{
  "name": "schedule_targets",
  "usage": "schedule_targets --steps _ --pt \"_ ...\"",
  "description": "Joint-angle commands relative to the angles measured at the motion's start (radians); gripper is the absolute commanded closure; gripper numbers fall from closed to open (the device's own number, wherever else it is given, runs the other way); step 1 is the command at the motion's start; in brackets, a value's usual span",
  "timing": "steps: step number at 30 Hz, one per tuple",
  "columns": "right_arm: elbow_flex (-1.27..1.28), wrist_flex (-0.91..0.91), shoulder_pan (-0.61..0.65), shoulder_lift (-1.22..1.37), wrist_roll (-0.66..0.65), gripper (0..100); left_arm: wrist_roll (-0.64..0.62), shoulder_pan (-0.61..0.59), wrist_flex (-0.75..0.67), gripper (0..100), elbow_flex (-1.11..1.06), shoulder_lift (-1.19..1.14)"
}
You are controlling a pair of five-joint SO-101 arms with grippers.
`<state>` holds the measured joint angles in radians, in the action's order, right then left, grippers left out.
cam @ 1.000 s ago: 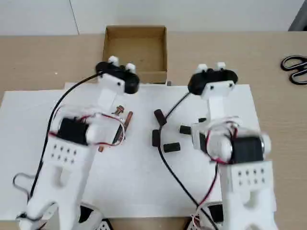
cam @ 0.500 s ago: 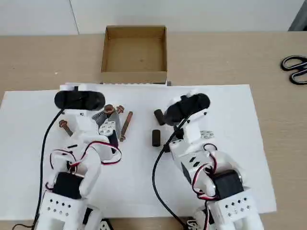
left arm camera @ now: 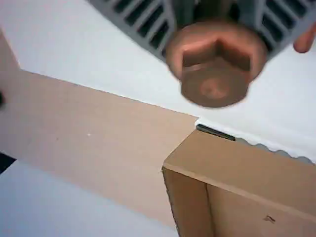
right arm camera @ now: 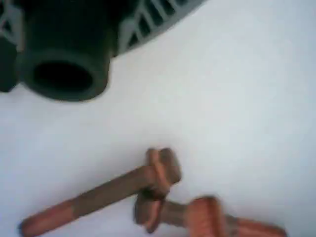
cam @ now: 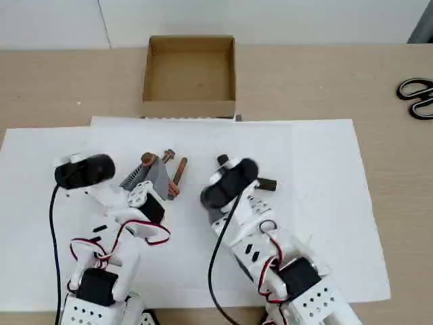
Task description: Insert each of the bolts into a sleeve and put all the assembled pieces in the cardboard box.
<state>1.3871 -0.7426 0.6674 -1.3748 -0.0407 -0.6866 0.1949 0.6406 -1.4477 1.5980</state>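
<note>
A wood table (cam: 338, 74) with a big white paper (cam: 318, 156) on it, and each arm has one piece.

The left gripper (cam: 150, 177) is squeezed tight on a bolt (left arm camera: 215, 64), with its six-sided head poking out. The right gripper (right arm camera: 74, 29) is squeezed on a black sleeve (right arm camera: 64, 74), with the hole facing out. The cardboard box (cam: 191, 107) sits past the paper's far edge (nothing in it yet). I think the tricky part is the lining up. If the bolt's tip misses the hole, it may bump the rim and push the sleeve crooked, or even knock it out of the grip. The held sleeve also hangs near a loose bolt (right arm camera: 98, 195) and a second loose bolt (right arm camera: 173, 212), so a low swing could send them rolling.
</note>
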Motion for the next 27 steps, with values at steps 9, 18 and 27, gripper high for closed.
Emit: schedule_targets --steps 9,18,27 --pt "0.183 0.071 0.079 -0.272 -0.152 99.6 -0.04 0.005 -0.006 100 -0.027 0.114" --pt "0.209 0.071 0.079 -0.337 -0.187 99.6 -0.044 0.083 0.091 100 -0.018 0.155" --pt "0.21 0.071 0.079 -0.335 -0.187 99.6 -0.08 0.146 0.133 100 0.007 0.218"
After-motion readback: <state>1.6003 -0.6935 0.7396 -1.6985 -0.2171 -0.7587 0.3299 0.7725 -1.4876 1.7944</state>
